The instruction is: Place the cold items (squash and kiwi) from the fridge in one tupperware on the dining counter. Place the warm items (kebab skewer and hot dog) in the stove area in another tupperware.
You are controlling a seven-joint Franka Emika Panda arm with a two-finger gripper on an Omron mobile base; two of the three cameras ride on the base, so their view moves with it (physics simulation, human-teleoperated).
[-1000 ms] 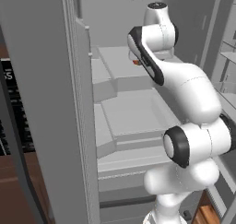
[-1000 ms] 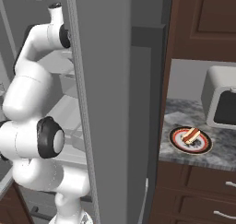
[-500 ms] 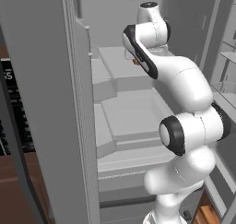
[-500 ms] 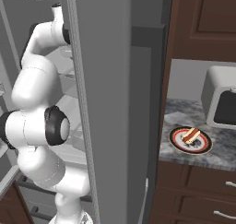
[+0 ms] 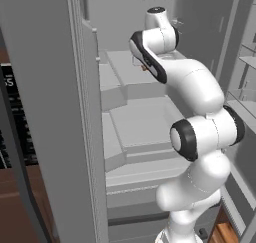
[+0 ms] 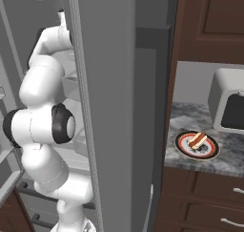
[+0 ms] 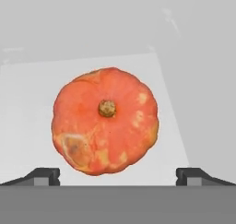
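As seen from the hand view, the squash (image 7: 106, 120) is round, orange, pale-flecked, stem up | it's sat on a fridge shelf (image 7: 27, 103) | gripper (image 7: 118, 176) is spread wide, nothing pinched | arm's been swung further left since earlier.

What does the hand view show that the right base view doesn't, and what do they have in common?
The hand view looks down on the orange squash, stem up, on a pale fridge shelf, with the open gripper straddling it, its fingertips apart on either side. The right base view adds the hot dog on a plate on the stone counter, beside a toaster oven. Both take in the grey fridge interior.
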